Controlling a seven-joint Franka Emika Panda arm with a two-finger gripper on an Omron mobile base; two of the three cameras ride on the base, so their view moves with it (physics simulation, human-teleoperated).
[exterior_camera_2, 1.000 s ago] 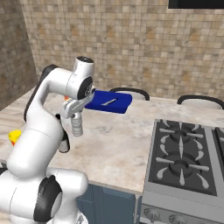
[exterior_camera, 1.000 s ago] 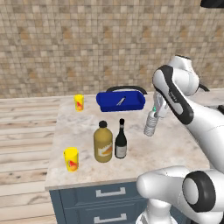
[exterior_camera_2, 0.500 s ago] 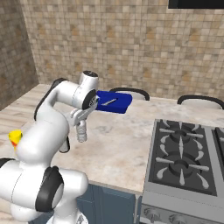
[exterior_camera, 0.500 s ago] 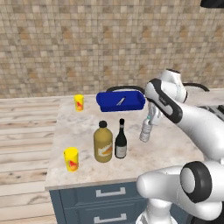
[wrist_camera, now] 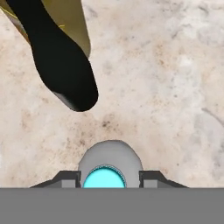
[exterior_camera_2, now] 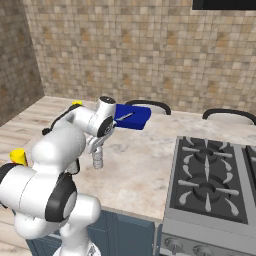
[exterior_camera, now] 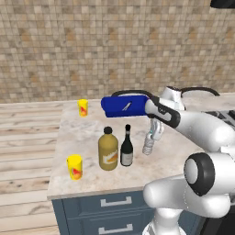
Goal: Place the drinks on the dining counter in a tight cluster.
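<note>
On the dining counter (exterior_camera: 87,133) | hand (exterior_camera: 153,134) clenched round clear bottle (exterior_camera: 148,144) | wine bottle (exterior_camera: 126,148) just beside

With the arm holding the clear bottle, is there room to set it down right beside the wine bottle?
Probably yes. The gripper is shut on the clear bottle, and the counter between it and the wine bottle looks bare; the amber bottle stands on the far side.

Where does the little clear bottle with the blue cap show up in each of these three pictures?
Left base view: clear bottle, right of the wine bottle.
Right base view: left of centre, under the arm.
Hand view: bottom centre, blue cap between the fingers.
Shared landmark: the marbled counter.
</note>
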